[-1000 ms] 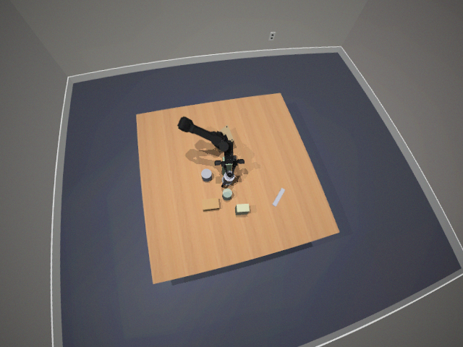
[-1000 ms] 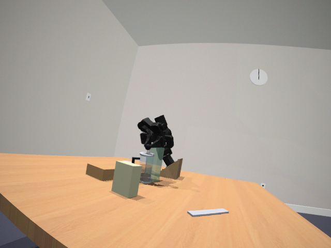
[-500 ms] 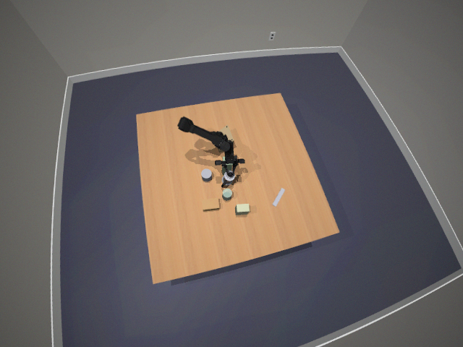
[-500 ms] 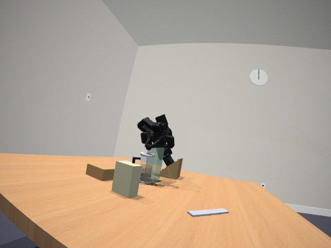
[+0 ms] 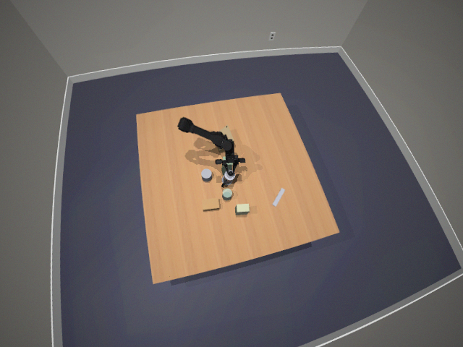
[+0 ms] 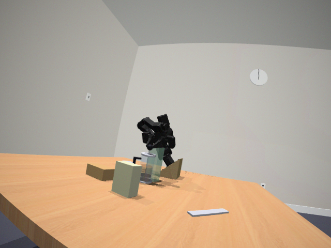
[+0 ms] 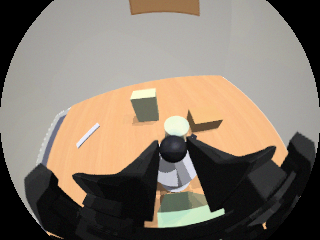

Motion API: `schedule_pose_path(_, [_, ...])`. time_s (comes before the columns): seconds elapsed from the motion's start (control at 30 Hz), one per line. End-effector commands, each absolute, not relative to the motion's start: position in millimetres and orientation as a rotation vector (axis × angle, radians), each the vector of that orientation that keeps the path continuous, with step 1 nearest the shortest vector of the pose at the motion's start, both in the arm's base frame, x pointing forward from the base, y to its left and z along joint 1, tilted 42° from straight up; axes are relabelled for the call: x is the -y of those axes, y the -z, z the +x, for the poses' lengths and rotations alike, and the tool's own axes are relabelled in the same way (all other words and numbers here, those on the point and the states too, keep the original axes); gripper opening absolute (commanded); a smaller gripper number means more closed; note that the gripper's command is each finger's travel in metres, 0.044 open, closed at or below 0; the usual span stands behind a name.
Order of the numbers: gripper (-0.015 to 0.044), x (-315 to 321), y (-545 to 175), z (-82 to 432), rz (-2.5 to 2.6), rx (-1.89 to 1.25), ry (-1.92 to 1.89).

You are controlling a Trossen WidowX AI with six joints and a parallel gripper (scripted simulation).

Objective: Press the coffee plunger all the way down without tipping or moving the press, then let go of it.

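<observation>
gripper (image 5: 230,173) (image 6: 150,146) (image 7: 172,142): clamped on knob (image 5: 230,173) (image 6: 149,146) (image 7: 173,149), above press (image 5: 229,177) (image 6: 147,168) (image 7: 175,175) | risk: slanted push tips press | risk: sideways drift shoves press

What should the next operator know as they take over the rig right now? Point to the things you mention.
Pincer (image 7: 172,142): shut on the black plunger knob (image 5: 230,173) (image 6: 149,146) (image 7: 173,149).
Press (image 5: 228,176) (image 6: 146,166) (image 7: 175,175): upright on the table; black handle (image 6: 134,160) on its side.
Done: knob gripped.
Left: knob sits above the lid, so press it fully down, keeping the press steady, then let go.
Nearby: pale green round item (image 5: 226,194) (image 7: 176,126), beyond the press in the wrist view.
</observation>
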State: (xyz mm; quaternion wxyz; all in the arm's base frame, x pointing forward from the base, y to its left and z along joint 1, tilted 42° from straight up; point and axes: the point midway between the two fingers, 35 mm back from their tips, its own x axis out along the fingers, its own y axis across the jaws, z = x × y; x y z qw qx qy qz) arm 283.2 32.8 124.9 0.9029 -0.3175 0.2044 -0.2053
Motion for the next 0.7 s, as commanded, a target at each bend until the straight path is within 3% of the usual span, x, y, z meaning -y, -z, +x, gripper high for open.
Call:
schedule_pose_path(0.0, [0.0118, -36.4, -128.2, 283.6, -0.642, -0.410, 0.422])
schedule_pose_path(0.67, [0.0118, -29.1, -119.4, 279.1, -0.648, -0.416, 0.423])
